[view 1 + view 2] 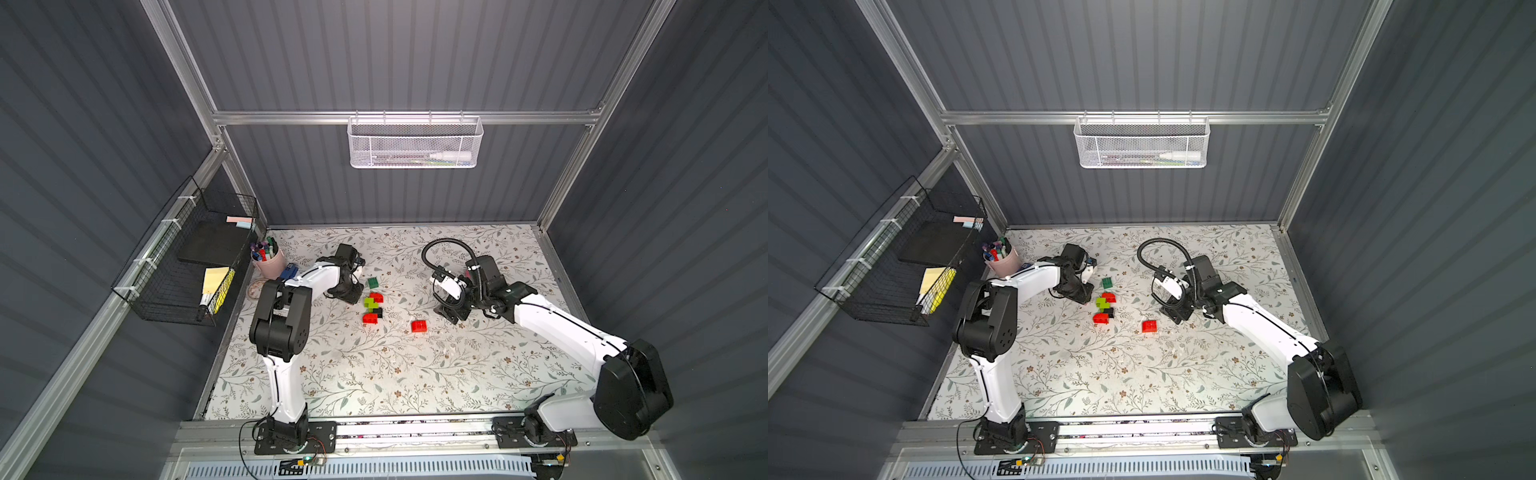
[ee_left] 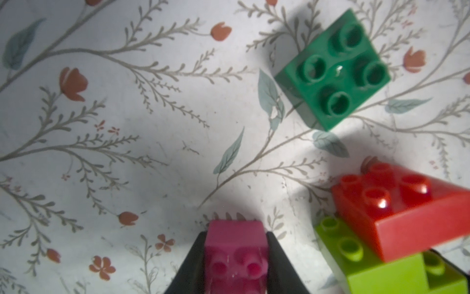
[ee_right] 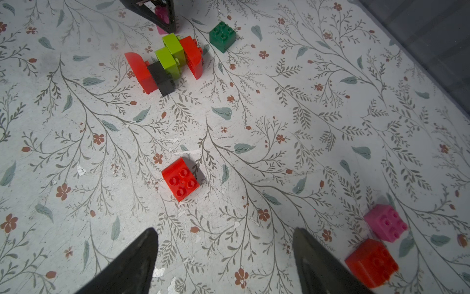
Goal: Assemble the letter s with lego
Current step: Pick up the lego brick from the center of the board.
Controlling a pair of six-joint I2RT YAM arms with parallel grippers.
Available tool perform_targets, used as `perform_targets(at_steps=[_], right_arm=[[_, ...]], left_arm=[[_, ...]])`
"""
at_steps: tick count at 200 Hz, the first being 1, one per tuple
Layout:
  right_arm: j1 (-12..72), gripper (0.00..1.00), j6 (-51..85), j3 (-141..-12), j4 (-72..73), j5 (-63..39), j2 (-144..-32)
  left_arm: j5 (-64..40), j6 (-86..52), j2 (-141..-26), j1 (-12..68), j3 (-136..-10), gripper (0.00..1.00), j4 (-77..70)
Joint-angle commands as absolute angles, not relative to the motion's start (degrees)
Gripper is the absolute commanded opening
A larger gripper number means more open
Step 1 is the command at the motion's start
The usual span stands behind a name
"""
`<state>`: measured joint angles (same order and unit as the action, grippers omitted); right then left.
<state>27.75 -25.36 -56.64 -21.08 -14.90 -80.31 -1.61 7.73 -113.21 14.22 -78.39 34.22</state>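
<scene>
My left gripper (image 2: pixel 235 235) is shut on a pink lego brick (image 2: pixel 236 244) low over the table, just left of a joined cluster of red, lime green and black bricks (image 1: pixel 372 307) (image 1: pixel 1104 308) (image 3: pixel 165 61). A loose dark green brick (image 1: pixel 373 282) (image 2: pixel 333 71) lies just behind the cluster. A loose red brick (image 1: pixel 419 326) (image 3: pixel 181 179) sits to the cluster's right. My right gripper (image 3: pixel 225 239) (image 1: pixel 451 312) hangs open and empty right of that red brick. In the right wrist view another pink brick (image 3: pixel 386 224) and a red brick (image 3: pixel 371 263) lie beside its finger.
A pink cup of pens (image 1: pixel 268 259) and a blue stapler (image 1: pixel 288 272) stand at the table's left edge behind my left arm. A black wire basket (image 1: pixel 183 266) hangs on the left wall. A white mesh basket (image 1: pixel 415 143) hangs on the back wall.
</scene>
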Motion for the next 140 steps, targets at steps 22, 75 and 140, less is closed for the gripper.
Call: perform_targets(at_steps=[22,75,140], right_arm=[[26.18,0.85,-19.35,-57.47,-22.07,-13.58,-80.86],[21.13,0.85,-5.47,-58.39,-23.47,-17.47,-82.70],[19.69,0.85,5.44,-56.73,-23.88,-20.50,-84.02]], left_arm=[[-0.90,3.35,-106.34,16.36,-79.12,0.30,39.40],[2.10,-10.39,-96.47,22.43,-77.30,0.31,45.97],[5.73,-25.74,-94.52,35.91,-77.06,0.21,46.61]])
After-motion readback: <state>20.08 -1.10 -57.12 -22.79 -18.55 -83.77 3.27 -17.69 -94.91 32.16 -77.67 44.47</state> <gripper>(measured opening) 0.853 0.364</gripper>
